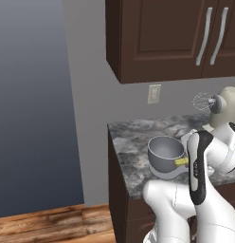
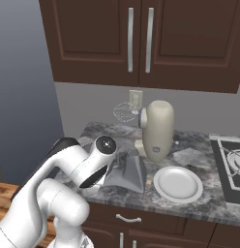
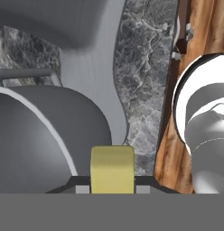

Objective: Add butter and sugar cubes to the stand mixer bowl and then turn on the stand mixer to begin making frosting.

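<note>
Yellow butter (image 3: pixel 112 168) sits nearest the hand camera, pinched between the two dark tips of the claw (image 3: pixel 112 188), which is closed down narrowly on the block and carries it clear of the tabletop (image 3: pixel 141 90). From the left base view the same block (image 1: pixel 181 162) shows as a small yellow piece at the near right rim of the stand mixer bowl (image 1: pixel 165 153), level with that rim or a touch above it.

Everything in the coming move turns on this: the bowl's open mouth lies to one side of the block, not under it. In the hand view the bowl's curved grey wall (image 3: pixel 64 131) and pale rim fill the left, while straight below the butter is the bowl's outer side and a strip of speckled stone. A short sideways shift toward the bowl's middle looks needed before letting go; released now, the block would likely hit the rim or slide down outside.

Room is tight on one side: the tabletop's front edge and the wood floor (image 3: pixel 199 40) lie just beyond. Farther back stands the stand mixer (image 2: pixel 158 131), its whisk (image 2: pixel 124 112) raised, with a white plate (image 2: pixel 179 184) to its right.
</note>
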